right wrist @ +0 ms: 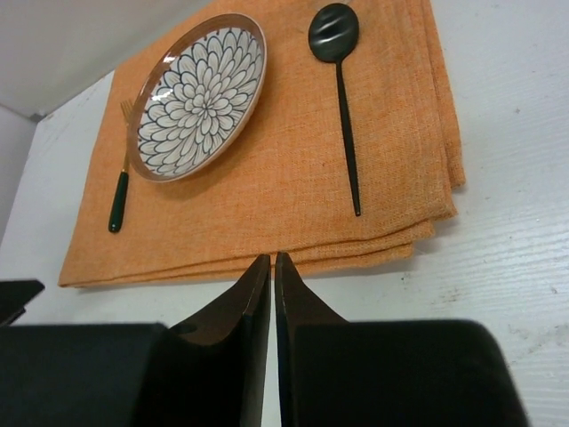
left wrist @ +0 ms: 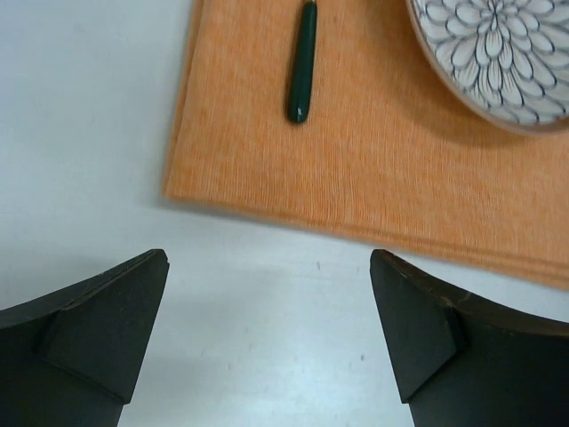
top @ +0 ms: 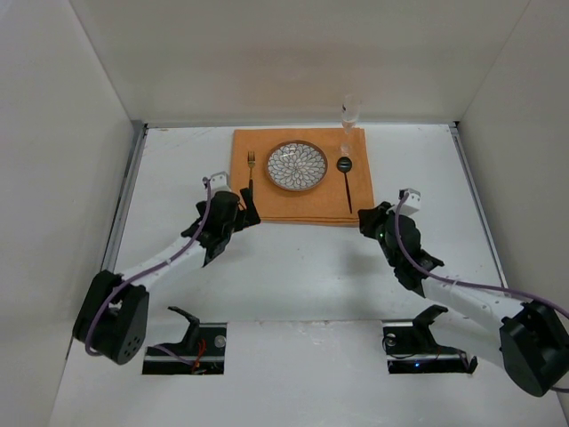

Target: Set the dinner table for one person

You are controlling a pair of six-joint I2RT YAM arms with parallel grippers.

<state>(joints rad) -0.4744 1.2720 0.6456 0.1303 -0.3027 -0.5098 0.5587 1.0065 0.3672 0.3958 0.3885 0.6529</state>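
The white dinner table [top: 293,267] carries an orange folded cloth mat [top: 302,205] at the back middle. On the mat lie a patterned plate [top: 296,165], a fork with a gold head and dark handle [top: 251,169] to its left, and a black spoon [top: 346,178] to its right. A clear glass [top: 349,114] stands at the mat's far right corner. My left gripper [top: 247,213] is open and empty just off the mat's near left corner. My right gripper [top: 366,220] is shut and empty just off the mat's near right corner. The wrist views show the fork handle [left wrist: 302,67], the plate [right wrist: 200,93] and the spoon [right wrist: 342,98].
Metal rails [top: 124,205] run along the table's left and right edges, with white enclosure walls behind them. Two dark stands [top: 191,342] sit at the near edge by the arm bases.
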